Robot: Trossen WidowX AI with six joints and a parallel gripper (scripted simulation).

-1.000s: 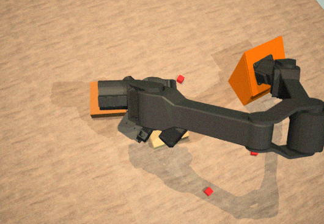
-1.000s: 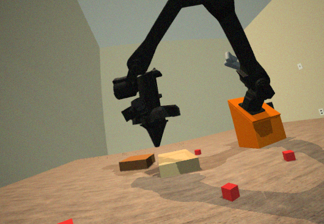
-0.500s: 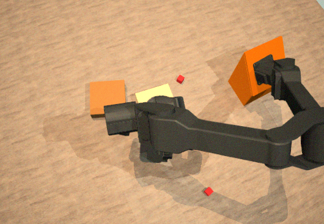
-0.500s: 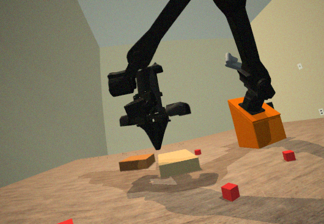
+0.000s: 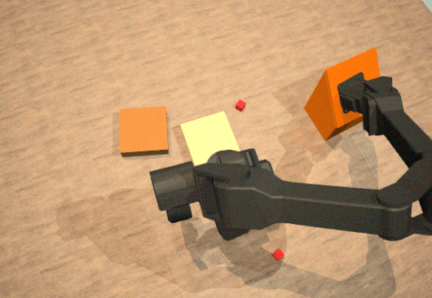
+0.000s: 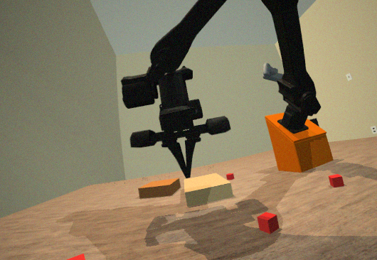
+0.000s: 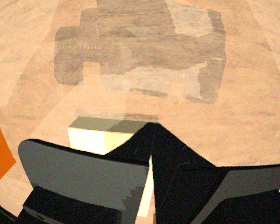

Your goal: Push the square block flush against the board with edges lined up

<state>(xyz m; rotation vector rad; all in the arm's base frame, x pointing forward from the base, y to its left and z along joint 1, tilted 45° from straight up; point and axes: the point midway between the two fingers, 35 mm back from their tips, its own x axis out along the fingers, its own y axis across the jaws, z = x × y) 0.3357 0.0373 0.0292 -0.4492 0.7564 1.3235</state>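
Near the yellow board (image 5: 209, 136) (image 6: 208, 187) (image 7: 87, 140), the pincer (image 6: 188, 177) (image 7: 153, 128) is closed, empty.

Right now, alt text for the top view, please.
A black robot arm reaches over a pale yellow board, partly hiding it. The orange square block lies to the board's left, a gap between them. Two small red cubes lie nearby.
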